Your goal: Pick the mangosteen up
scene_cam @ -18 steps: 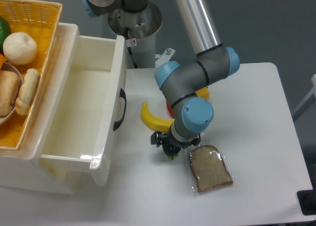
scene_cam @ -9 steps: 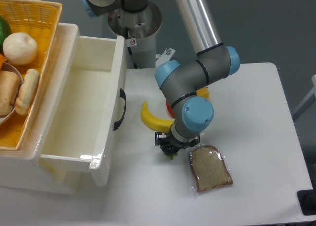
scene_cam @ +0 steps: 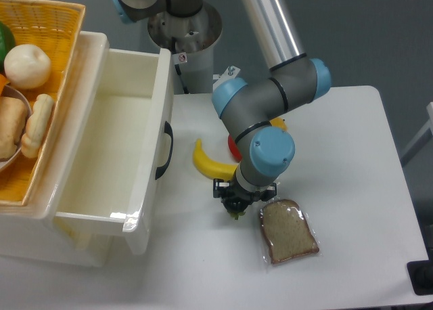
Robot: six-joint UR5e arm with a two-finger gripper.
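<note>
White table (scene_cam: 352, 161), claw (scene_cam: 234, 206) clamped on mangosteen (scene_cam: 235, 212), bread slice (scene_cam: 289, 231) just beside, right side open

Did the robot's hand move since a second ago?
Yes, a little. The hand shifted slightly right, toward the bread slice, which stayed put. It hangs low over the dark mangosteen, mostly hiding it.

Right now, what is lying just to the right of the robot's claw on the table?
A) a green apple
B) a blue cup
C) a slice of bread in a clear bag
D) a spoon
C: the slice of bread in its clear wrap lies flat on the white table, right beside the gripper.
</note>
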